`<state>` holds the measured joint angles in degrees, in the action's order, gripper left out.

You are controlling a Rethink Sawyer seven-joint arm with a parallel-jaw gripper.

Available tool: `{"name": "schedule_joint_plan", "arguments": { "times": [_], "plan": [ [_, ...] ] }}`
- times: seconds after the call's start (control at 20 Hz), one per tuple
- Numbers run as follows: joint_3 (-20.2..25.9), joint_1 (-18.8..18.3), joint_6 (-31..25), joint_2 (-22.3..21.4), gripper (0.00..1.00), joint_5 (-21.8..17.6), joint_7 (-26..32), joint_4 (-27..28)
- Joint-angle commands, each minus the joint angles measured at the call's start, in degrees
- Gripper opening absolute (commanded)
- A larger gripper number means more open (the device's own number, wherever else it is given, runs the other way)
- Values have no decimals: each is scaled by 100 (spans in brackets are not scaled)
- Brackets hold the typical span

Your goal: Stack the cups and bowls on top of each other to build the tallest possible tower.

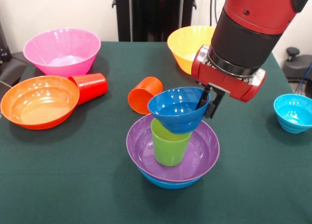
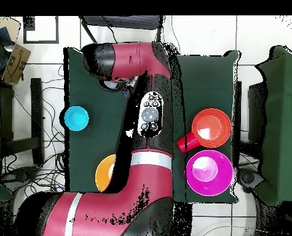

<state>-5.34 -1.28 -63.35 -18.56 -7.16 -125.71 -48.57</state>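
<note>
The tower stands at the table's middle: a blue bowl [image 1: 168, 183] at the bottom, a purple bowl [image 1: 146, 151] in it, and a lime green cup [image 1: 170, 147] upright in the purple bowl. A small dark blue bowl [image 1: 176, 109] sits on the green cup's mouth. My gripper [image 1: 207, 106] is shut on this bowl's right rim, one finger inside and one outside. In the overhead view my arm [image 2: 149, 117] hides the tower and the gripper.
A pink bowl [image 1: 62, 51] [image 2: 208, 173], an orange bowl [image 1: 39, 101] [image 2: 211, 128] and a red cup [image 1: 90, 86] [image 2: 186, 142] on its side are at the left. An orange cup [image 1: 145, 94] lies behind the tower. A yellow bowl [image 1: 187, 46] [image 2: 105, 173] and a cyan bowl [image 1: 293, 112] [image 2: 76, 118] are at the right.
</note>
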Motion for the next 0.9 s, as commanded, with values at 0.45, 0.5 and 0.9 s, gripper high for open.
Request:
{"name": "schedule_joint_plan", "arguments": {
  "times": [0.45, 0.5, 0.9],
  "plan": [
    [573, -218, -102, -48, 0, -561, 2062, -183],
    [576, -232, -66, -55, 0, -568, 2081, -206],
    [570, -265, 75, -109, 0, -604, 2139, -341]
  ]
}}
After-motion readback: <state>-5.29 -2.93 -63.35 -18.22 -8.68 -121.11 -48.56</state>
